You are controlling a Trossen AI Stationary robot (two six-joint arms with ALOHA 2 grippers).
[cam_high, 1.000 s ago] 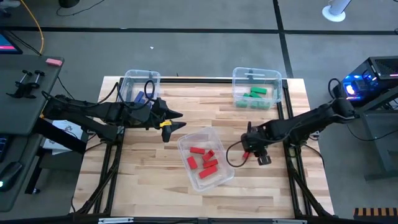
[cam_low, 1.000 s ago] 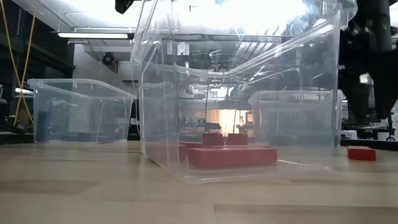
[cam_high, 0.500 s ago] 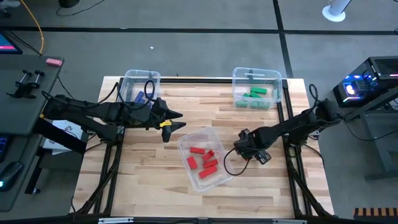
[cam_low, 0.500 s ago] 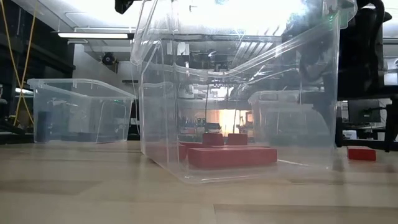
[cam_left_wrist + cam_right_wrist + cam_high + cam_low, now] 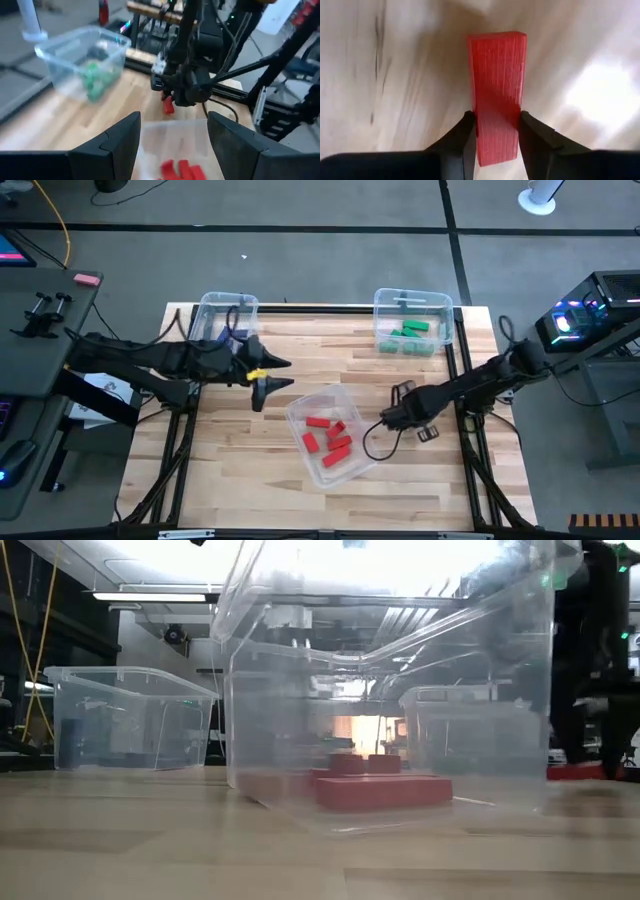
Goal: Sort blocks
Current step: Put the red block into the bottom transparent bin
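long red block (image 5: 497, 95) lying flat on the wooden table (image 5: 250, 470), pinched at its near end between the two dark fingers (image 5: 460, 137) of the right gripper (image 5: 386, 418); fingers pressed against both long sides, so closed on the block. seen from the left wrist too, as a small red bar (image 5: 167, 105) just under that gripper, low over the boards.

just beside the right gripper, toward the table's middle: clear bin (image 5: 362, 465) set at a slant, holding several more red blocks (image 5: 330, 437). in the low view those show as a flat red bar with two cubes behind it (image 5: 384, 788) inside the bin's clear walls.

farther from the right gripper, at the table's far edge: a second clear bin (image 5: 440, 304) with green blocks (image 5: 410, 331).

well apart, across the red bin: left gripper (image 5: 268, 373) hovering above the table, fingers (image 5: 117, 145) spread wide with nothing between them. right behind it, a third clear bin (image 5: 212, 302) with blue blocks (image 5: 226, 337) partly hidden by the arm.
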